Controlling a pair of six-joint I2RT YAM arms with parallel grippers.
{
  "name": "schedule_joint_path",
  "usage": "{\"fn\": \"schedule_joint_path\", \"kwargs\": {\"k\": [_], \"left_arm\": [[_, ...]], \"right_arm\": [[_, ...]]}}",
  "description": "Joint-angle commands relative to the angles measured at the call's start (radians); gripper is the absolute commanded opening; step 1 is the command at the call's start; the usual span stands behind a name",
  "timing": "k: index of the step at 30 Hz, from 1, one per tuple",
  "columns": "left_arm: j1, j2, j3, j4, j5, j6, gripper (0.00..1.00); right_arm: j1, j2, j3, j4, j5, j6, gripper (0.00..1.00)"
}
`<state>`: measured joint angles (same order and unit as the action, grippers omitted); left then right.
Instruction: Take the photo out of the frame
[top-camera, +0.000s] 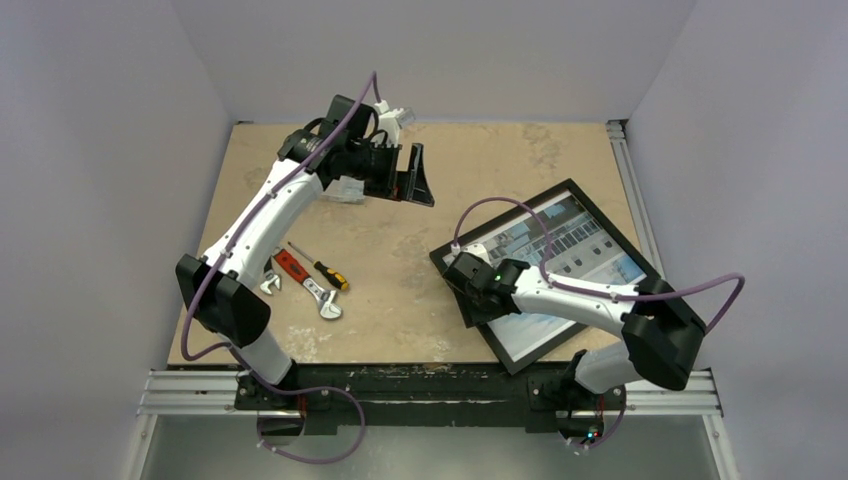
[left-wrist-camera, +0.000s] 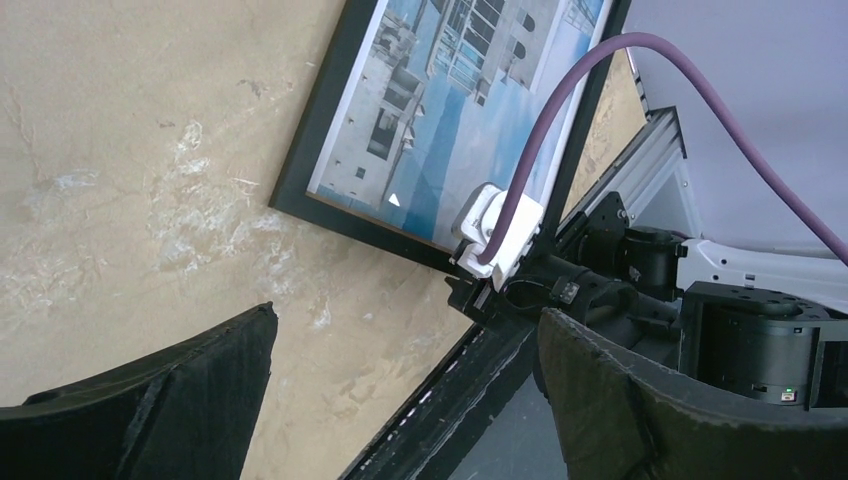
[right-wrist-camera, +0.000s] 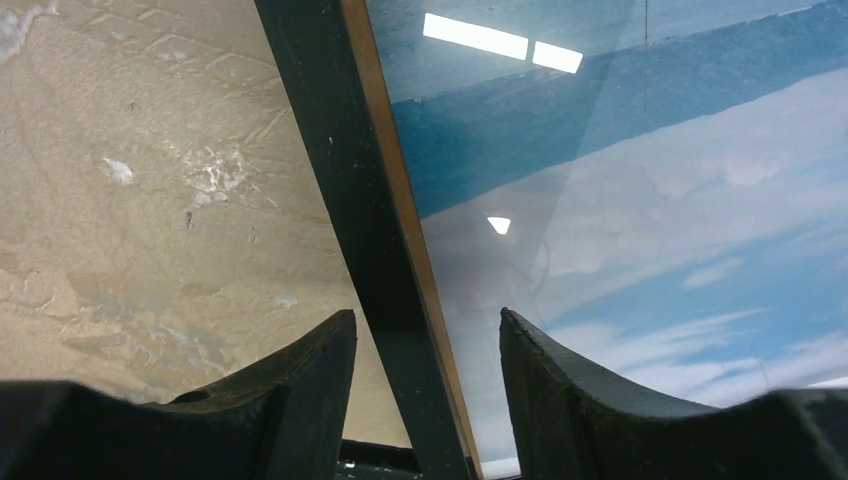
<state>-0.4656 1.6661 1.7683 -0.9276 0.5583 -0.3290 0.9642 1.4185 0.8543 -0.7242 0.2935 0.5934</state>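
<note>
One rail of the frame (right-wrist-camera: 330, 150) sits between the spread tips of my right end effector (right-wrist-camera: 425, 315), the photo (right-wrist-camera: 650, 200) just rightward.

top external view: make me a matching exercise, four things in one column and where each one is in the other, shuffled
Things:
1. frame
2. photo
3. left gripper
4. right gripper

Places:
A. held up over the far side of the table, open, nothing in it
B. inside the frame, face up
C. lying flat on the right side of the table
D. open, astride the frame's near-left edge

Pairs: 1-C, 2-B, 3-A, 4-D
</note>
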Motion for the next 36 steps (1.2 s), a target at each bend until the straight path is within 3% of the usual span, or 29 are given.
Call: {"fn": "schedule_joint_path", "kwargs": {"k": [1,3,10,16,24,36], "left_arm": [[0.013,-0.046,0.001,0.038,-0.016,0.011,0.98],[0.013,-0.045,-0.001,0.041,-0.009,0.008,0.97],[0.013,-0.052,-0.005,0.044,-0.002,0.005,0.96],[0.014,-0.050,-0.005,0.045,-0.004,0.005,0.96],[0.016,-0.050,-0.004,0.043,0.003,0.004,0.95],[0.020,-0.051,-0.005,0.045,0.017,-0.002,0.95]], "right_arm": [[0.011,0.004,-0.022,0.085,0.034,-0.002,0.49],[0.014,0.014,-0.028,0.098,0.027,0.005,0.42],[0.028,0.063,-0.032,0.108,0.052,0.029,0.36],[0.041,0.116,-0.023,0.100,0.054,0.060,0.17],[0.060,0.178,0.027,0.067,0.028,0.124,0.00],[0.061,0.207,0.103,0.057,-0.044,0.291,0.00]]}}
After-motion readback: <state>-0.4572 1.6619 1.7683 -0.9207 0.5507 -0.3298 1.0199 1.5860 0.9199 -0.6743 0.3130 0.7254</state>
